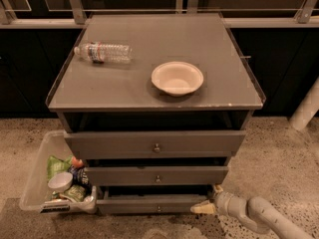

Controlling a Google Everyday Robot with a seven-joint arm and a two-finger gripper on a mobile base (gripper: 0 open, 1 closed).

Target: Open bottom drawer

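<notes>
A grey cabinet with three drawers fills the camera view. The bottom drawer [154, 204] is the lowest and thinnest front, with a tiny round knob [159, 209] at its centre; it stands pulled out a little, with a dark gap above it. My gripper [203, 208] comes in from the lower right on a pale arm [259, 215]. Its cream tip sits at the right end of the bottom drawer front, close to or touching it, and well right of the knob.
The middle drawer [156, 176] and top drawer [155, 143] sit above. On the cabinet top [124, 91] lie a plastic water bottle [103, 52] and a white bowl [177, 77]. A clear bin [42, 173] of snacks stands on the floor at left. A white post [305, 108] stands at right.
</notes>
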